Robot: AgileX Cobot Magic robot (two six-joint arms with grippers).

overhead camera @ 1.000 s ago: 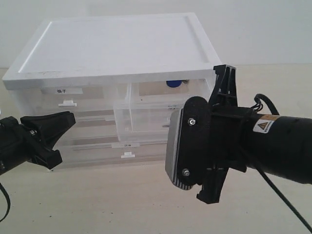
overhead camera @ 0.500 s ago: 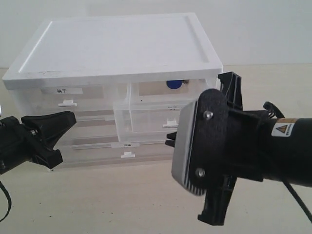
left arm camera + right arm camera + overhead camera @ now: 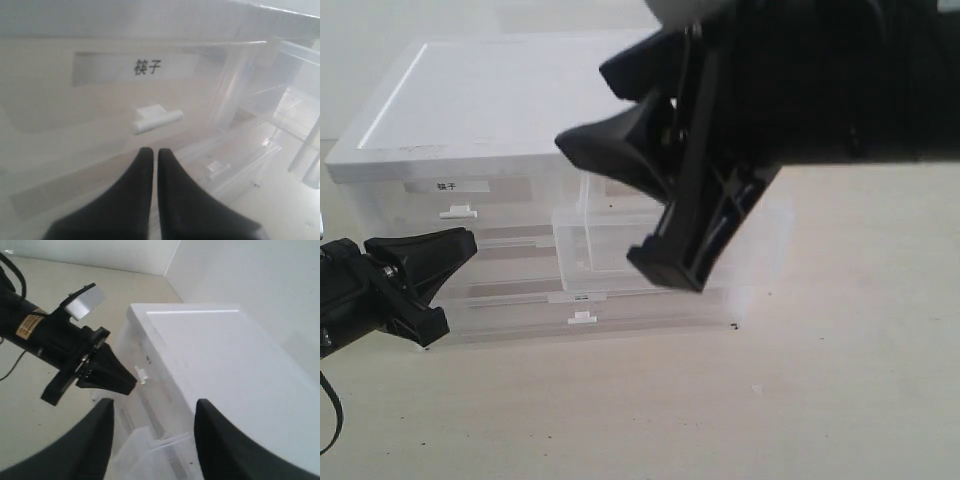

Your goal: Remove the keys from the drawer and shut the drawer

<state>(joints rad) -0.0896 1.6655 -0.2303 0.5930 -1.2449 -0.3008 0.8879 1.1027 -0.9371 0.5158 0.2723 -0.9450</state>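
The drawer (image 3: 597,245) stands pulled out of the white cabinet's (image 3: 510,100) right half; it is translucent plastic. My right gripper (image 3: 620,205) hangs open just above and in front of it, close to the camera, with nothing between its fingers. It blocks the drawer's back part, so the keys are hidden. From the right wrist the open drawer (image 3: 150,450) lies below the spread fingers (image 3: 102,415). My left gripper (image 3: 460,245) (image 3: 151,152) is shut and empty, level with the tab handle (image 3: 157,119) of the labelled left drawer.
The cabinet has a flat white top (image 3: 225,355) and full-width drawers (image 3: 582,310) under the half-width ones. The left arm (image 3: 55,340) reaches toward the cabinet front. Beige tabletop (image 3: 770,400) lies in front.
My right gripper has swung up from in front of the drawer to above it and opened its jaws. It now covers the blue fob seen earlier. The left gripper has not moved.
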